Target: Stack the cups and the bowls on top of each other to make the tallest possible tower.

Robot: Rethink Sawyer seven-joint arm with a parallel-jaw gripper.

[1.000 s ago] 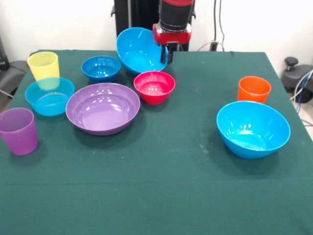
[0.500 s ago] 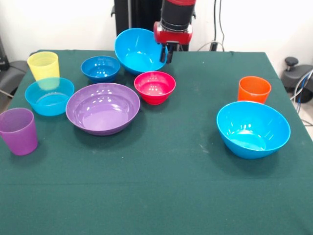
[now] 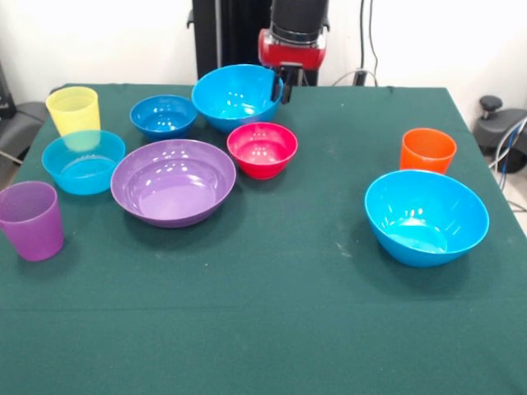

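Note:
My gripper (image 3: 282, 85) hangs at the far table edge, open, its jaws astride the right rim of a large blue bowl (image 3: 236, 95) that rests level on the cloth. A small dark blue bowl (image 3: 163, 115) sits to its left and a magenta bowl (image 3: 263, 149) just in front. A wide purple bowl (image 3: 173, 181) sits left of centre, with a light blue bowl (image 3: 82, 161) beside it. Another large blue bowl (image 3: 426, 216) is at the right. The yellow cup (image 3: 73, 111), purple cup (image 3: 32, 219) and orange cup (image 3: 427, 150) stand upright and apart.
The green cloth table (image 3: 272, 313) runs out of view at the picture's bottom. The robot's black pedestal (image 3: 230, 29) stands behind the far edge. A black stand (image 3: 494, 123) and cables lie off the right side.
The large blue bowl was held tilted above the table; it has come down and now sits level. The gripper rose slightly. The small dark blue and magenta bowls were nudged a little apart.

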